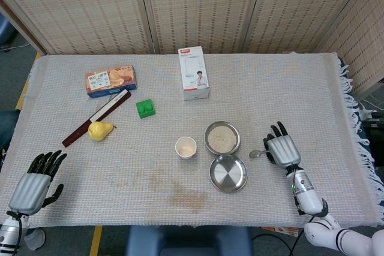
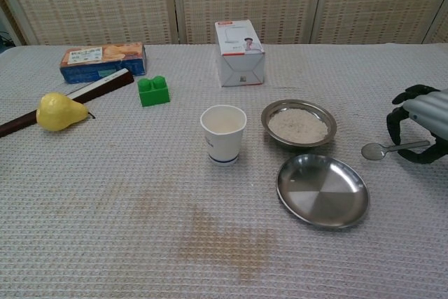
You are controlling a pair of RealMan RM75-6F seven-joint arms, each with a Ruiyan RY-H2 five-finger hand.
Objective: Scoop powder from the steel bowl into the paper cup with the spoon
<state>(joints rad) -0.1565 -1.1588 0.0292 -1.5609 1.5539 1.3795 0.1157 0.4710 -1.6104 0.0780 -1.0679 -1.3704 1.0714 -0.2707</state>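
Holding the spoon (image 2: 392, 148) by the middle of its handle, the right hand (image 2: 420, 127) curling its fingers round it at the right edge of the chest view, bowl end sticking out free. Judging the spoon small, light, stiff metal, probably slick against the fingers and apt to twist, so keeping the hold on the handle's middle looks sensible, leaving the scoop clear. Lying roughly level, long axis running left to right, scoop pointing toward the robot's left, at the steel bowl (image 2: 299, 124) of pale powder; seemingly raised a little off the table (image 2: 105, 208), though hard to be sure. Sitting near the spoon's tip but apart from it, an empty steel plate (image 2: 323, 190) just in front of the bowl; standing just left of the bowl, the paper cup (image 2: 223, 134), upright, light and easy to tip.

Resting at the near left corner in the head view, the left hand (image 1: 33, 181), fingers apart, gripping nothing.
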